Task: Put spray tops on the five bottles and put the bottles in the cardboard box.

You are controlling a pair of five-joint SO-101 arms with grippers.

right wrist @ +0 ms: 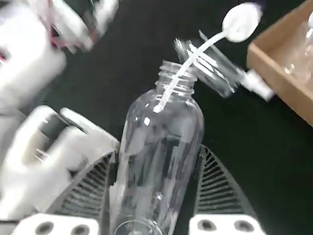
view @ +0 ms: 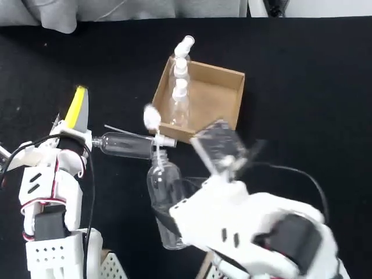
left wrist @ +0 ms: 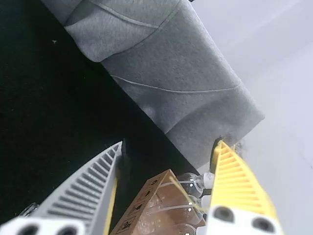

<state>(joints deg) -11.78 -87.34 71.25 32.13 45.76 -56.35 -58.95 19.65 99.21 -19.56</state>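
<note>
The right gripper (right wrist: 156, 159)'s fingers (right wrist: 93, 186) clasp a clear bottle (right wrist: 161, 142). A spray top (right wrist: 239, 22)'s tube slants into its open neck, its head near the cardboard box (right wrist: 279, 63).

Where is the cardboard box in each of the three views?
High view: the cardboard box sits past the table's middle, open upward.
Left wrist view: the box shows between the fingers of the open left gripper.
Right wrist view: the box lies beyond the bottle in the right gripper.
Shared landmark: capped bottles inside it.

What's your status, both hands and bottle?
Right hand shut on bottle; spray top tube in neck, head unseated. Left hand open, empty. One capped bottle lying beside cardboard box.
</note>
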